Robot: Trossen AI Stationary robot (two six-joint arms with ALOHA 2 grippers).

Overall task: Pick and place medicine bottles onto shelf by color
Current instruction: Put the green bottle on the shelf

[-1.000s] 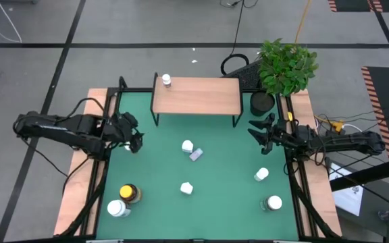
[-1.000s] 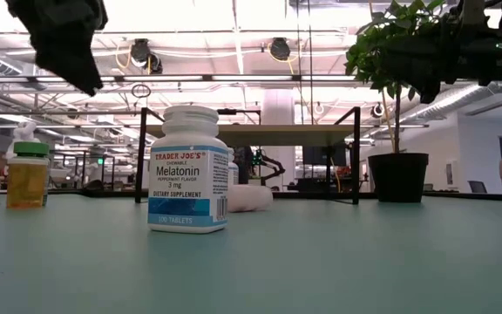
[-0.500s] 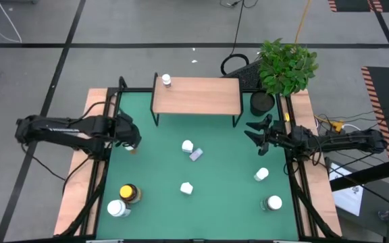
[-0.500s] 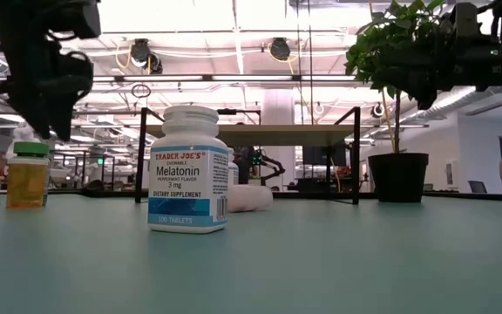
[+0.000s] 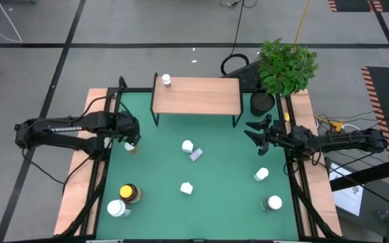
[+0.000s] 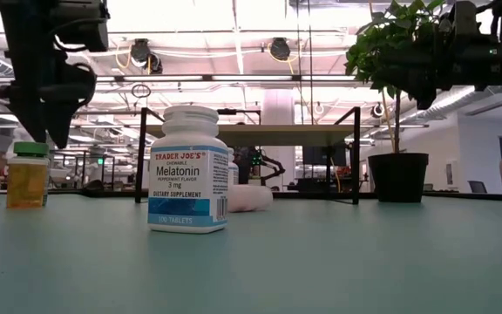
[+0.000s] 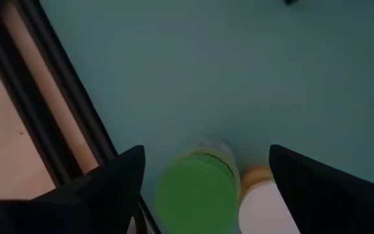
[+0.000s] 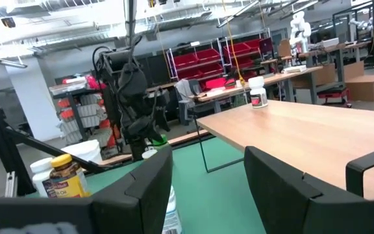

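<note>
My left gripper (image 5: pixel 131 138) is open and points down over two bottles at the mat's left edge. One is a green-lidded bottle (image 7: pixel 197 195) of yellow liquid (image 6: pixel 27 174). The other is a white-capped orange bottle (image 7: pixel 265 201) standing right beside it. The fingers stand above the green lid, one on either side, and touch nothing. My right gripper (image 5: pixel 254 132) is open and empty in the air near the mat's right edge. The shelf (image 5: pixel 196 96) stands at the far side with one white bottle (image 5: pixel 166 81) on its left end.
On the mat are a white bottle (image 5: pixel 187 146) beside a lying lilac one (image 5: pixel 196 154), white bottles (image 5: pixel 186 188) (image 5: pixel 261 175) (image 5: pixel 273 202), and an amber yellow-lidded bottle (image 5: pixel 129 193) next to a white one (image 5: pixel 117 208). A potted plant (image 5: pixel 286 67) stands at the far right.
My left gripper has come down toward the green-lidded bottle at the mat's left edge and has tipped until its fingers point down. It stays open.
</note>
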